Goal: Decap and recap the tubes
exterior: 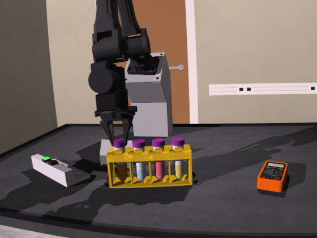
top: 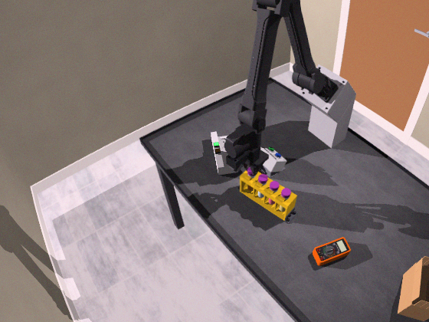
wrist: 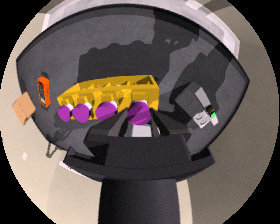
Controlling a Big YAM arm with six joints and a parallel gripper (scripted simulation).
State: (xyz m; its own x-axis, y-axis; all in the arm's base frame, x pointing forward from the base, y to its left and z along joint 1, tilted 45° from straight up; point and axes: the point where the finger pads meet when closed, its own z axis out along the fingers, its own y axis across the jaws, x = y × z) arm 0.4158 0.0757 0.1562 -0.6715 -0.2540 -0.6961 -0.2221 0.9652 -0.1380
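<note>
A yellow rack (top: 286,208) (exterior: 150,154) (wrist: 106,91) holds four tubes, each with a purple cap on. My gripper (top: 250,169) (exterior: 119,138) (wrist: 139,110) points straight down and is shut on the cap of tube 4 (exterior: 119,143) (wrist: 140,111), the end tube nearest the cap tray. The cap sits on its tube. The white cap tray (top: 219,156) (exterior: 60,172) (wrist: 190,100) lies beside the rack and its green lamp (top: 216,144) (exterior: 46,158) is lit. I see no caps on the tray. The key housing (top: 273,163) stands behind the rack with the green key (top: 271,149) and the blue key (top: 278,155).
An orange multimeter (top: 331,251) (exterior: 271,177) lies on the table away from the rack. A cardboard box (top: 415,293) stands off the table's corner. The arm's grey pedestal (top: 329,120) (exterior: 150,111) is at the back. The table edge runs just past the cap tray.
</note>
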